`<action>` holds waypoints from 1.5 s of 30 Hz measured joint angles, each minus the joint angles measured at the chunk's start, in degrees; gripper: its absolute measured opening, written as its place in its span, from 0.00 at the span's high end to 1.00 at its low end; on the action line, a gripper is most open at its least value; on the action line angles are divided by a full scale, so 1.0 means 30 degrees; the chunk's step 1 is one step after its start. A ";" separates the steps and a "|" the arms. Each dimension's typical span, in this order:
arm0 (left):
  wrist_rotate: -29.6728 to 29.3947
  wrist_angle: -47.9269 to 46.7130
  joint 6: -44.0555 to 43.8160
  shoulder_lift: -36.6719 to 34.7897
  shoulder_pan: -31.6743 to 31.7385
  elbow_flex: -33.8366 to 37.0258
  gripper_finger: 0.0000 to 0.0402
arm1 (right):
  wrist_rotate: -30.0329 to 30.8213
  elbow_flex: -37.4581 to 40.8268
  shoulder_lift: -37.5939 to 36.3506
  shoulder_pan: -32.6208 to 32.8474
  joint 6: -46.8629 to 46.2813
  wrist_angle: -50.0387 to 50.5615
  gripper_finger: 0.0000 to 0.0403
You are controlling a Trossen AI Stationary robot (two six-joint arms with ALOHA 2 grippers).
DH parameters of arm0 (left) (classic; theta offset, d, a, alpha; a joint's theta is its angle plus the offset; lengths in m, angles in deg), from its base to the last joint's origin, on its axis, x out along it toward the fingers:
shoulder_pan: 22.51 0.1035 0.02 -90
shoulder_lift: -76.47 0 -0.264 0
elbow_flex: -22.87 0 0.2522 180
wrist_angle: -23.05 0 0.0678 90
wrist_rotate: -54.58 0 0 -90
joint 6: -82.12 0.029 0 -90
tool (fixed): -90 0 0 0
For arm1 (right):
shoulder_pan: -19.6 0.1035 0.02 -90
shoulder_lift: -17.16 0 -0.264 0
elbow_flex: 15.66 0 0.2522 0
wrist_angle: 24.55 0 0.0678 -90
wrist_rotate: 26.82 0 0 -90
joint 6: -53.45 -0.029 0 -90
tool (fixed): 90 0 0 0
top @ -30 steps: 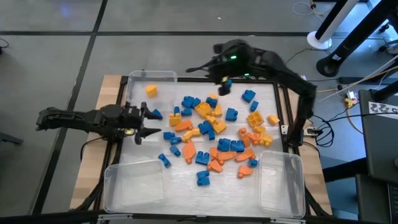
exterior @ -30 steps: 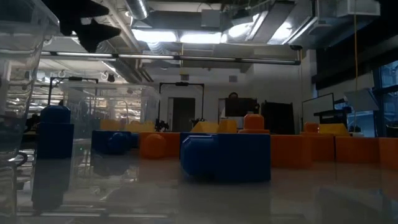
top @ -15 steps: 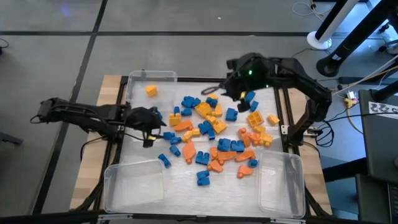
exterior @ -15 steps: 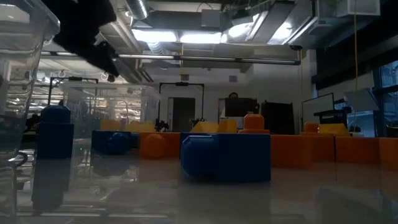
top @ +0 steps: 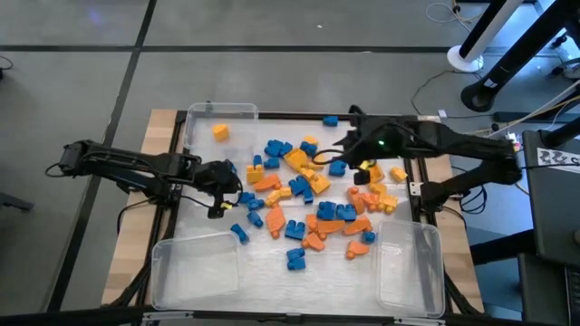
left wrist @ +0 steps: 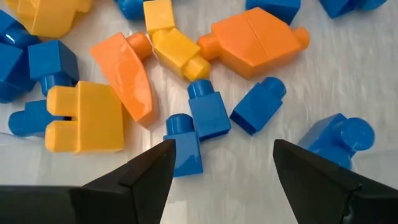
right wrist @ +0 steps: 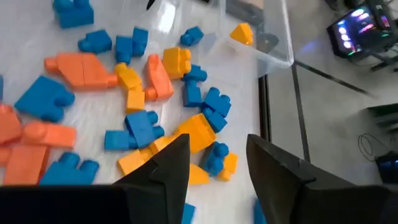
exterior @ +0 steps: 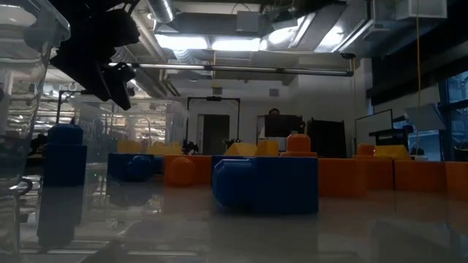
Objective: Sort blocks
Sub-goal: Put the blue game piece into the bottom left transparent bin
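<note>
The left claw (left wrist: 221, 163), its fingers apart and empty, hangs over two small blue blocks (left wrist: 198, 127) lying straight ahead of its fingertips.

No text, label, brand, number or sign can be read here; a black-and-white patterned marker (top: 559, 158) beside the table carries no legible characters.

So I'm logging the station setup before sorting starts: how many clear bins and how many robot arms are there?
Clear bins: 3 (far left, near left, near right)
Robot arms: 2 (left arm, right arm)
Total: 5
</note>
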 joint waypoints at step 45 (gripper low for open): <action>-0.2701 0.1920 -0.2463 0.6413 0.0058 -0.0015 0.35 | -0.3249 1.3764 -0.4797 0.0007 -0.2376 -1.3937 0.60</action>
